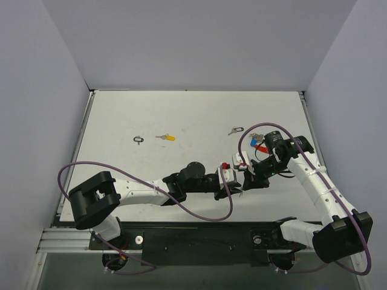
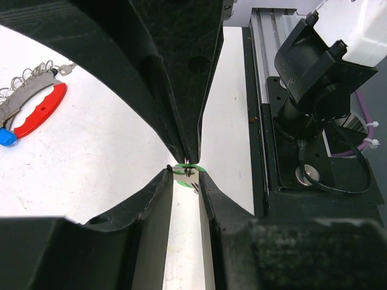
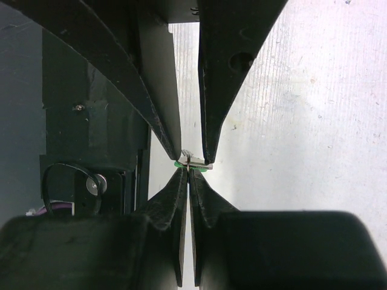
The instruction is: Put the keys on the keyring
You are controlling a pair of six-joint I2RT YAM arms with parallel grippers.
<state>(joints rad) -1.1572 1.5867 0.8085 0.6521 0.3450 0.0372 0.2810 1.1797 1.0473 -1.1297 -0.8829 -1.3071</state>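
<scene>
The green key point(image 2: 187, 171) is held between the two arms, over the near part of the counter point(image 1: 181, 115) and apparently lifted off it. The left jaws are closed across its plastic head, and the right jaws, meeting them tip to tip, are pinched on the same key with almost no gap left between them. The key is judged to be light, stiff and small, with slippery bare metal and a plastic cover that gives better purchase. A hold on the head's edges is therefore preferred, so that the hole is left free for threading, though the hole itself cannot be made out. The keyring point(image 1: 259, 144) lies on the counter just beyond the right arm's wrist. It is judged to be light but loose and springy, apt to slide when pushed, and best taken by its rigid red piece point(image 2: 39, 112). Five keys are counted: the green one in the jaws; a blue one point(image 2: 6, 137) at the end of the keyring, though whether it is threaded cannot be told; a black one point(image 1: 235, 130) near the keyring's left; a yellow one point(image 1: 167, 138) well apart to the left; and another black one near the yellow key. One keyring is counted.
</scene>
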